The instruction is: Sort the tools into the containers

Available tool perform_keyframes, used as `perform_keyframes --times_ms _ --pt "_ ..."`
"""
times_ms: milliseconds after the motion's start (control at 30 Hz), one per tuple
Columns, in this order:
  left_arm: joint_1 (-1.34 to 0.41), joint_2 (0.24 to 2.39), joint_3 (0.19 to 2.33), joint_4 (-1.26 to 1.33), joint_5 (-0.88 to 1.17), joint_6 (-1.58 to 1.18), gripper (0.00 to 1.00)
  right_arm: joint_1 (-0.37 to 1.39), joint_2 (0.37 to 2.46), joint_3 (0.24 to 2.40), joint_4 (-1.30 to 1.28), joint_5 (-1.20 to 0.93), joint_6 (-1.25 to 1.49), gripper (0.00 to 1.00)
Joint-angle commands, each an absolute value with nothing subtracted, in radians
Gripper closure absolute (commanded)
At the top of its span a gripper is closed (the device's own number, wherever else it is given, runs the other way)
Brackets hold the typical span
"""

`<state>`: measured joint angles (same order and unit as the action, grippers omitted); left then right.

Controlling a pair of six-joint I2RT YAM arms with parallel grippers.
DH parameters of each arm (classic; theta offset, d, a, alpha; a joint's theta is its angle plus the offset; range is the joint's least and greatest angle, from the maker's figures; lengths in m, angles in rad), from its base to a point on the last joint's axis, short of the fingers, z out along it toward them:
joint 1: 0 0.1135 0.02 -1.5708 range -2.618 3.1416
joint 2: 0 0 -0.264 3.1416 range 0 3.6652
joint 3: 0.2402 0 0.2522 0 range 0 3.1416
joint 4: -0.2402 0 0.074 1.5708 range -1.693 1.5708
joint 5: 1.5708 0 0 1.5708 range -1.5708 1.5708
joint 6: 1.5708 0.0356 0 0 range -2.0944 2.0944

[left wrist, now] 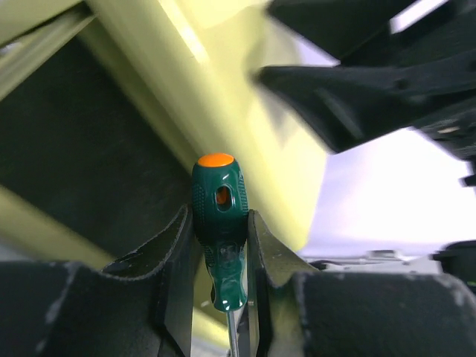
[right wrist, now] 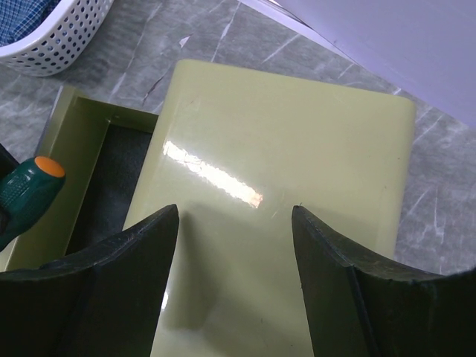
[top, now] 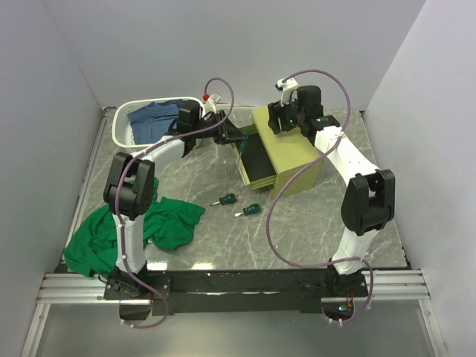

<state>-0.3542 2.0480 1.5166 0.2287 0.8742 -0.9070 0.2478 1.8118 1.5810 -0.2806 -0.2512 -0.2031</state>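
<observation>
At the open drawer (top: 254, 160) of the tool chest (top: 290, 141), the left hand (left wrist: 218, 219) is clamped on the lower handle of a green screwdriver (left wrist: 217, 195), a light, rigid tool whose textured grip should resist slipping, while the right hand (right wrist: 234, 216) hovers open above the chest top.

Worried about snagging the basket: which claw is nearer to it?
Left. The left claw, gripping a screwdriver, hangs over the open drawer just right of the basket; the right claw sits farther right, above the chest top.

drawer (top: 254, 160) open below, right gripper (right wrist: 235, 214) over chest (right wrist: 297, 141)
</observation>
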Motion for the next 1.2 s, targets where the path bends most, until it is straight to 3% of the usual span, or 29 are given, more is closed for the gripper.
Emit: perform_keyframes --times_ms 0,33,200,267,367,567,700,900,1033,1167 --pt "-0.365 2.042 1.52 0.466 0.924 -1.087 0.99 0.225 1.833 1.502 -0.499 -0.186 -0.192 0.3" --pt "-0.365 2.046 1.52 0.439 0.908 -1.091 0.99 0.225 1.832 1.5 -0.499 -0.186 -0.192 0.3" --pt "-0.367 2.052 1.529 0.405 0.87 -1.098 0.46 0.229 1.827 1.493 -0.499 -0.181 -0.193 0.3" --pt "-0.367 2.046 1.535 0.378 0.862 -1.082 0.33 0.232 1.824 1.493 -0.497 -0.178 -0.195 0.3" --pt "-0.367 2.033 1.537 0.38 0.88 -1.063 0.21 0.235 1.821 1.491 -0.497 -0.175 -0.195 0.3" --pt "-0.328 1.889 1.508 0.229 0.825 -0.889 0.21 0.236 1.818 1.491 -0.495 -0.175 -0.195 0.3" --pt "-0.324 1.694 1.453 -0.069 0.778 -0.459 0.21 0.238 1.813 1.486 -0.492 -0.17 -0.204 0.29" --pt "-0.348 1.45 1.083 -0.199 0.743 0.147 0.22 0.238 1.816 1.488 -0.485 -0.172 -0.204 0.27" --pt "-0.364 1.427 0.938 -0.219 0.689 0.371 0.23 0.238 1.821 1.496 -0.486 -0.173 -0.202 0.26" --pt "-0.377 1.474 0.925 -0.201 0.658 0.462 0.23 0.238 1.827 1.503 -0.489 -0.178 -0.199 0.26"
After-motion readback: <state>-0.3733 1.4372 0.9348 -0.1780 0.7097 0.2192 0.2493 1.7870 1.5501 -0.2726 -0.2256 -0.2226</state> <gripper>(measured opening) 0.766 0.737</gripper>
